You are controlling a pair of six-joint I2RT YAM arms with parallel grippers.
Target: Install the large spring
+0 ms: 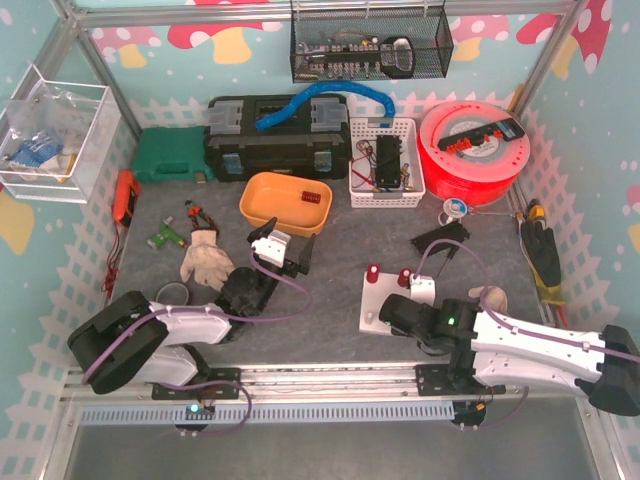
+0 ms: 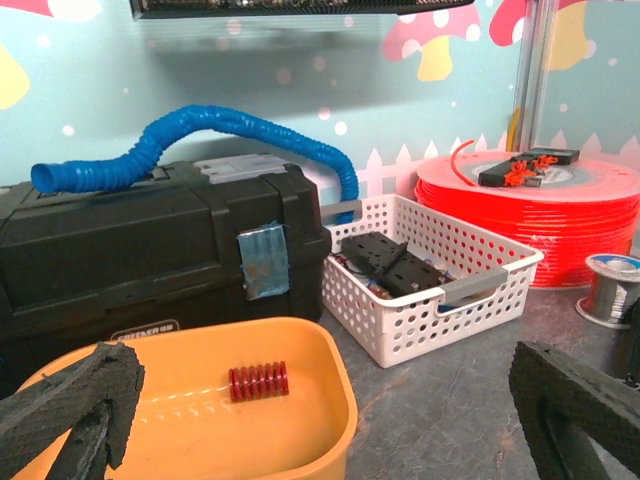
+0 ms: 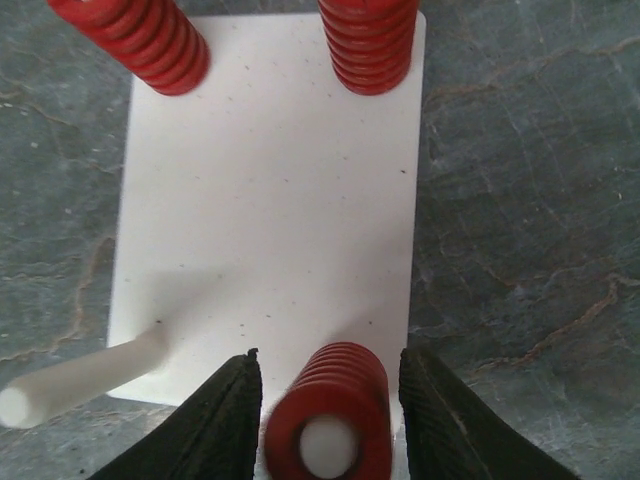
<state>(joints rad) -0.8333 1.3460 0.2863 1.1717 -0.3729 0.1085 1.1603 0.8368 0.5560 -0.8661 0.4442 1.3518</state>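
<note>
Right gripper [image 3: 330, 360] — black fingers narrowed closely about the large red coil spring [image 3: 328, 425]; gripping or merely flanking it, cannot tell. The spring sits over a peg at the near right corner of the white rectangular base plate [image 3: 270, 200], probably being steadied for seating. Two red springs [image 3: 135, 40] stand at the plate's far corners, and a bare white peg [image 3: 80, 380] at its near left. Grey tabletop [image 3: 520, 200] lies open right of the plate. Left gripper [image 2: 320, 410] — spread wide, well left of the plate.

White plastic peg plate [image 1: 372, 300] sits by the desk's front edge; orange plastic tub [image 1: 272, 207] (red coil spring [image 1: 315, 197] inside) lies before the rear black plastic toolbox [image 1: 275, 150].
</note>
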